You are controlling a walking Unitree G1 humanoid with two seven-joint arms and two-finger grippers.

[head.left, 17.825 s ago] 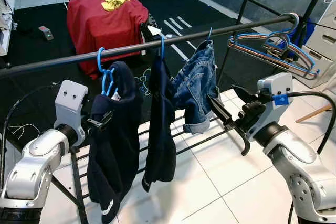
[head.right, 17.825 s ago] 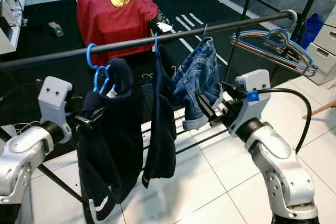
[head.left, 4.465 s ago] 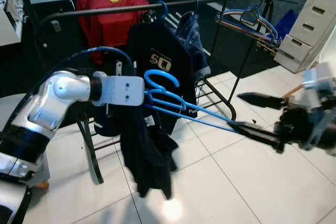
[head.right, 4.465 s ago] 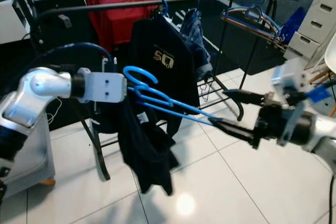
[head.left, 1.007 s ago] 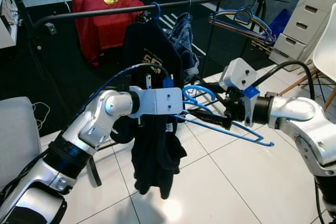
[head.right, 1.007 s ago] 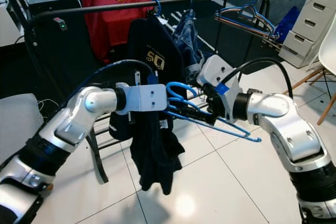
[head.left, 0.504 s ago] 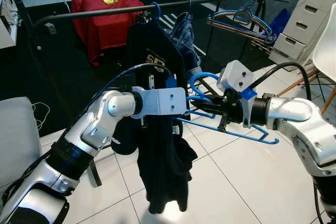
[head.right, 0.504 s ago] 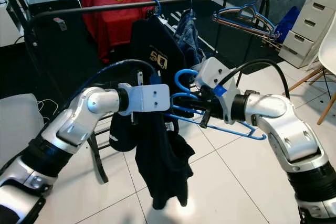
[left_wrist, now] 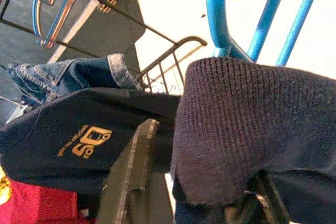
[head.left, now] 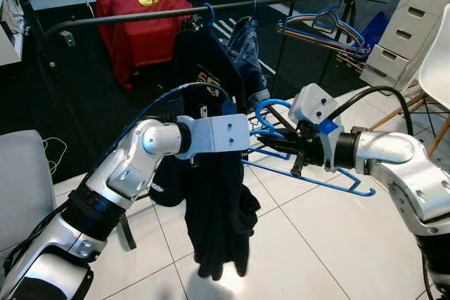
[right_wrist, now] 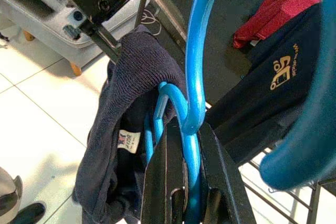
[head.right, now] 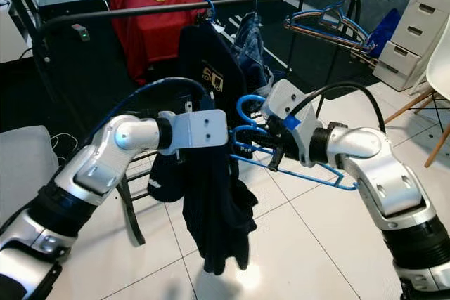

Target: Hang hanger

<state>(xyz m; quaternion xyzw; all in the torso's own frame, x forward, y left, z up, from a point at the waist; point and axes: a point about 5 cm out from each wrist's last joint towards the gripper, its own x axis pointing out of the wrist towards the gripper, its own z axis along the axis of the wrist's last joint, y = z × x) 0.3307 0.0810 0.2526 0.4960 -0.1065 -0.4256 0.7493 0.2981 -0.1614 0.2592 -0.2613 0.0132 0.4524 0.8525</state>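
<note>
A blue hanger [head.left: 304, 176] is held level at chest height between my two arms, its hook [head.right: 245, 107] standing up. My right gripper [right_wrist: 185, 145] is shut on the hanger's neck just under the hook. My left gripper [head.left: 253, 147] is shut on the collar of a dark knit sweater [head.left: 216, 223], which drapes from the hanger's near end and hangs limp toward the floor. In the left wrist view the knit fabric [left_wrist: 247, 124] sits between the fingers [left_wrist: 131, 171], with the blue hanger wires [left_wrist: 216, 14] just beyond.
Behind stands a black clothes rail [head.left: 197, 10] carrying a black printed shirt [head.left: 204, 61], jeans [head.left: 247, 46] and several empty hangers [head.left: 323, 29] at its right end. A red-covered object [head.left: 140, 12] sits farther back, white drawers [head.left: 415, 19] at right, a grey seat [head.left: 21, 187] at left.
Over the last second the hanger has stayed in place and its hook upright. The sweater has slipped lower and hangs longer. Both grips are unchanged.
</note>
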